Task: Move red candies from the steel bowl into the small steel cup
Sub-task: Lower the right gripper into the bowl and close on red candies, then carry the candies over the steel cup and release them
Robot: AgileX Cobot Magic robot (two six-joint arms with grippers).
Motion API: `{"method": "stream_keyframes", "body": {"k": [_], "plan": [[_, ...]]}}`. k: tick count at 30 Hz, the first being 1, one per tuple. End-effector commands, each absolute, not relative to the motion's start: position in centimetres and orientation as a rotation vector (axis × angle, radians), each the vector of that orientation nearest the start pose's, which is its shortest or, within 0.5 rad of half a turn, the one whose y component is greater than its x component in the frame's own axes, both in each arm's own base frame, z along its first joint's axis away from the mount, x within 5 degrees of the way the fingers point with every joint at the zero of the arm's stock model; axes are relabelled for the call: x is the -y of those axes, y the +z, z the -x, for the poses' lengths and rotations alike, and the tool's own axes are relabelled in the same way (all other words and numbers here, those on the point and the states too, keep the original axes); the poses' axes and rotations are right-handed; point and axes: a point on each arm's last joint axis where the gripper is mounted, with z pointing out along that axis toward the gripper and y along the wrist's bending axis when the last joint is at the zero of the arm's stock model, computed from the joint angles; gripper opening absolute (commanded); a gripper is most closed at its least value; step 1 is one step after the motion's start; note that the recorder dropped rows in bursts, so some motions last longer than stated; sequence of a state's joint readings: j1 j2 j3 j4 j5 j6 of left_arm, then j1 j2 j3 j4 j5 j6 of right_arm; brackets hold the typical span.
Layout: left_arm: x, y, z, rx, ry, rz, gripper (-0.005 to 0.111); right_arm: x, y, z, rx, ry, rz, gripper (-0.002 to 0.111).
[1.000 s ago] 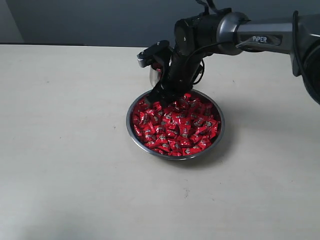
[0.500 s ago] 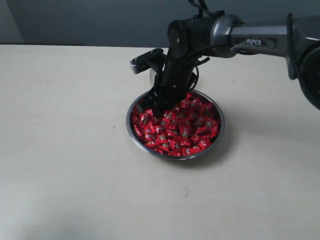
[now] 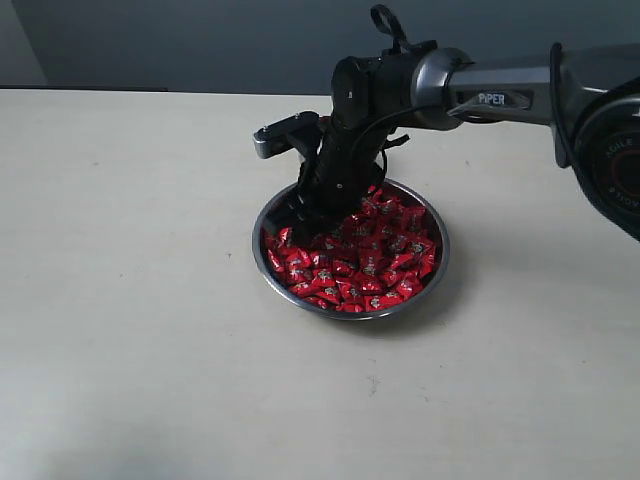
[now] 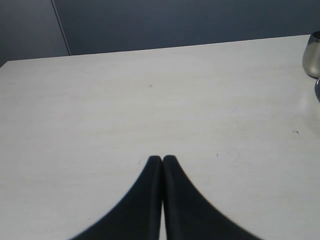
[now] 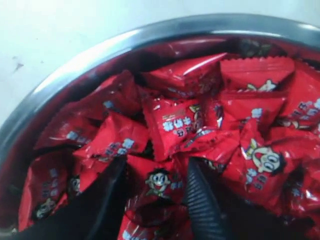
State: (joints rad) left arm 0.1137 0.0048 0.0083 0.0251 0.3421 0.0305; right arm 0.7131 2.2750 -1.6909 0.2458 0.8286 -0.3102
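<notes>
The steel bowl (image 3: 441, 250) sits mid-table, heaped with red candies (image 3: 365, 262). My right gripper (image 3: 300, 213) reaches down into the bowl's back left part, its fingers in the pile. In the right wrist view the right gripper (image 5: 156, 162) is open, its two black fingers standing on either side of one red candy (image 5: 159, 181) close to the bowl's rim (image 5: 75, 65). The small steel cup (image 4: 312, 54) shows only at the edge of the left wrist view; in the exterior view the arm hides it. My left gripper (image 4: 162, 159) is shut and empty above bare table.
The pale table (image 3: 130, 300) spreads wide to the left of and in front of the bowl. The right arm (image 3: 490, 85) stretches in from the right behind the bowl. A dark wall runs along the table's far edge.
The right gripper has swung left across the back of the bowl and sunk lower into the candies near the left rim. Its jaws have kept the same width.
</notes>
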Motion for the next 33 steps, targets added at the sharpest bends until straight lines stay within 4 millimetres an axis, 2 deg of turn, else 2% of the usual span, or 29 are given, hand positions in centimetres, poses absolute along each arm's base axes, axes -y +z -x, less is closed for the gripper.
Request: {"method": "stream_keyframes", "body": {"k": [1, 4, 5, 9, 12, 15, 23, 28, 33], "plan": [[-0.7, 18.3, -5.3, -1.82, 0.124, 0.055, 0.0, -31.8, 12.3, -34.5, -2.623, 0.362, 1.227, 0.039], [-0.7, 18.3, -5.3, -1.82, 0.124, 0.055, 0.0, -31.8, 11.9, -34.4, -2.636, 0.366, 1.227, 0.038], [-0.7, 18.3, -5.3, -1.82, 0.124, 0.055, 0.0, -31.8, 11.8, -34.4, -2.638, 0.366, 1.227, 0.034], [-0.7, 18.3, -5.3, -1.82, 0.124, 0.055, 0.0, -31.8, 11.9, -34.4, -2.642, 0.366, 1.231, -0.001], [-0.7, 18.3, -5.3, -1.822, 0.124, 0.055, 0.0, -31.8, 12.7, -34.3, -2.637, 0.373, 1.225, 0.0], [-0.7, 18.3, -5.3, -1.822, 0.124, 0.055, 0.0, -31.6, 14.4, -34.1, -2.623, 0.384, 1.227, 0.0], [-0.7, 18.3, -5.3, -1.822, 0.124, 0.055, 0.0, -31.1, 20.5, -33.4, -2.506, 0.412, 1.2, 0.0], [-0.7, 18.3, -5.3, -1.822, 0.124, 0.055, 0.0, -31.0, 22.4, -34.8, -2.347, 0.375, 1.117, 0.0], [-0.7, 18.3, -5.3, -1.822, 0.124, 0.055, 0.0, -30.5, 22.6, -37.7, -2.264, 0.373, 0.954, 0.0]]}}
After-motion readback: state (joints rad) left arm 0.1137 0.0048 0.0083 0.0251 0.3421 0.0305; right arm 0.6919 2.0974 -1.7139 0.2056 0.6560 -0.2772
